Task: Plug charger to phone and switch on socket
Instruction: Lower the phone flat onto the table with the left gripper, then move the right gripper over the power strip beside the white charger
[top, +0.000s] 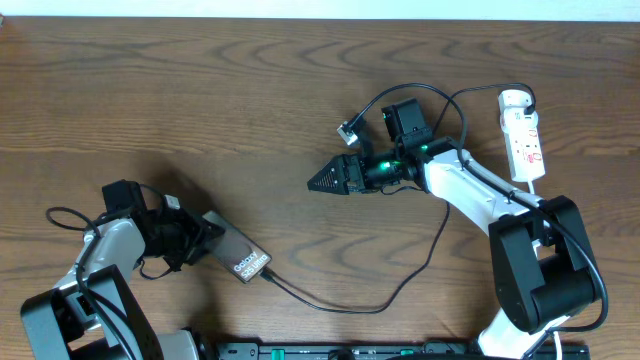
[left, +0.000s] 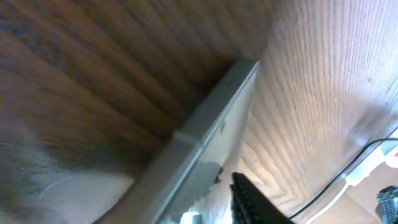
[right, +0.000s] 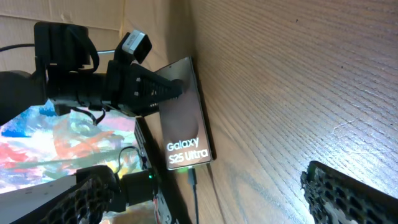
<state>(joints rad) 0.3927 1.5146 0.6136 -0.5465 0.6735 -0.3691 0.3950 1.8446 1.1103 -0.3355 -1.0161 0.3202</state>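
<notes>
The phone (top: 240, 258) lies flat at the lower left, its lit screen reading "Galaxy S25 Ultra" (right: 186, 118). The charger's black cable (top: 330, 305) is plugged into the phone's near end (right: 193, 177). It loops right and back to its white plug head (top: 513, 99), which sits on the socket (top: 526, 148) at the far right. My left gripper (top: 207, 237) is at the phone's other end. One finger (left: 252, 199) stands a little off the phone's edge (left: 211, 124). My right gripper (top: 318, 181) hovers open mid-table, pointing left, with nothing between its fingers (right: 348, 193).
A thick white cord (top: 520, 190) runs down from the socket past the right arm's base (top: 545, 265). The black cable passes under the right arm's forearm (top: 455, 185). A small connector (top: 347, 130) on a wire sticks out above the right wrist.
</notes>
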